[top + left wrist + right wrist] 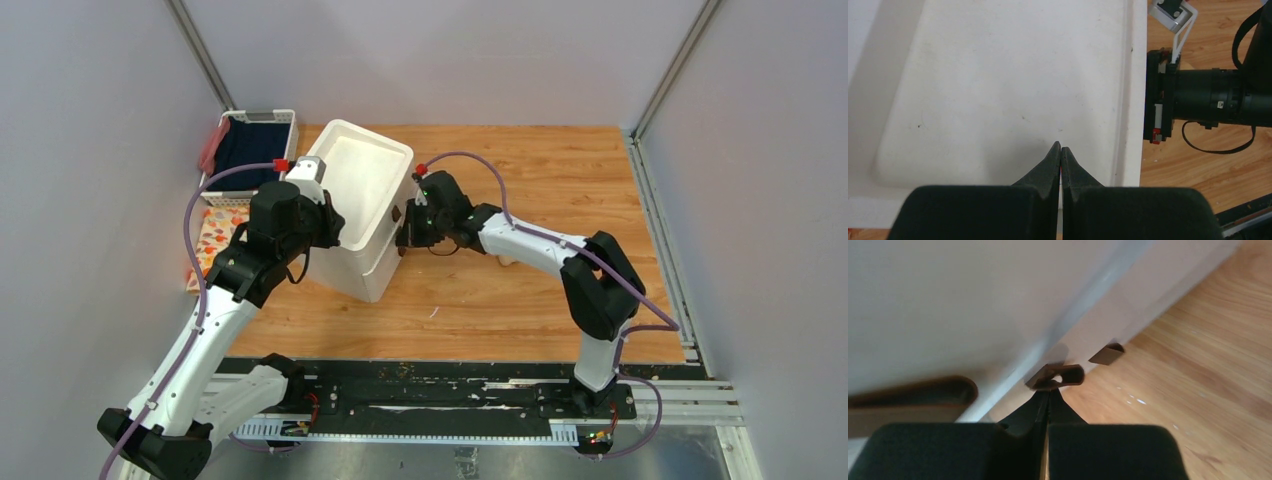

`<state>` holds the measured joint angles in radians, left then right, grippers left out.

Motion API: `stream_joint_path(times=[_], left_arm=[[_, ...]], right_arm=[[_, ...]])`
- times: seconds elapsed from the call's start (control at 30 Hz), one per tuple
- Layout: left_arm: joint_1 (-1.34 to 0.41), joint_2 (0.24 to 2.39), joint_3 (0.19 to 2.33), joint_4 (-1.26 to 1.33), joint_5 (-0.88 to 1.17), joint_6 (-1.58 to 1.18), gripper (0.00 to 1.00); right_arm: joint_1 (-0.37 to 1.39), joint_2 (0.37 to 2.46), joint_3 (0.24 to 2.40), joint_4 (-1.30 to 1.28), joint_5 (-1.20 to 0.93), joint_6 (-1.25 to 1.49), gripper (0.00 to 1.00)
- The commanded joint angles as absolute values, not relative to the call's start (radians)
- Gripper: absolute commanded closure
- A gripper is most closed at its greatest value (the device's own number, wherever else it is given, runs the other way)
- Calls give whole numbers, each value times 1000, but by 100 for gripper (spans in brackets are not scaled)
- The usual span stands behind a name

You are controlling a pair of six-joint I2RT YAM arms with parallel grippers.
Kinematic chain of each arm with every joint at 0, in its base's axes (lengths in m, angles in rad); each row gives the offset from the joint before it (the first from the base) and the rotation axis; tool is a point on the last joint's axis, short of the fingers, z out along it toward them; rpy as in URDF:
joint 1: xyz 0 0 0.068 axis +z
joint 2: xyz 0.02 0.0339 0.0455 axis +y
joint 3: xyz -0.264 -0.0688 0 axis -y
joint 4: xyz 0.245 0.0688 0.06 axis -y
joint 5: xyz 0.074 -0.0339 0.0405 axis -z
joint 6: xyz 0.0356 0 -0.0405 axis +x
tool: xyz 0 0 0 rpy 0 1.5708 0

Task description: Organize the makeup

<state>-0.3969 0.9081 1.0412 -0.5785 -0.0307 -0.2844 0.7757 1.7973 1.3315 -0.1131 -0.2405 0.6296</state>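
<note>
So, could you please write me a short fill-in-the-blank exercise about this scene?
1. The left gripper is over the white box's ___ surface, jaws shut.
2. The right gripper has its shut tips at a ___ knob on the box's front.
3. The white basket left of the box holds dark ___ cloth.
Missing words: top; brown; blue.

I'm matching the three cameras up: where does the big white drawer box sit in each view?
Top external: white drawer box left of centre, set at an angle.
Left wrist: its recessed top fills the left and middle, beyond the shut left gripper.
Right wrist: its blurred front fills the upper left, a brown knob at the tips of the shut right gripper.
Shared landmark: the wooden tabletop beside the box.
</note>
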Motion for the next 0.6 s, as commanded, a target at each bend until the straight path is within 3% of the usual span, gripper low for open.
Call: stream_joint_path(times=[0.0,0.23,0.57], left_arm=[[-404,903,1040,-592,-38,-274,100],[-404,895,1048,-608,-56,-261,100],[-405,910,1051,-596,-25,-281,100]], right_arm=[[825,1850,1370,70,-384,678,100],[828,1805,1317,76,-323,691,99],[826,1592,1118,165,-295,759,65]])
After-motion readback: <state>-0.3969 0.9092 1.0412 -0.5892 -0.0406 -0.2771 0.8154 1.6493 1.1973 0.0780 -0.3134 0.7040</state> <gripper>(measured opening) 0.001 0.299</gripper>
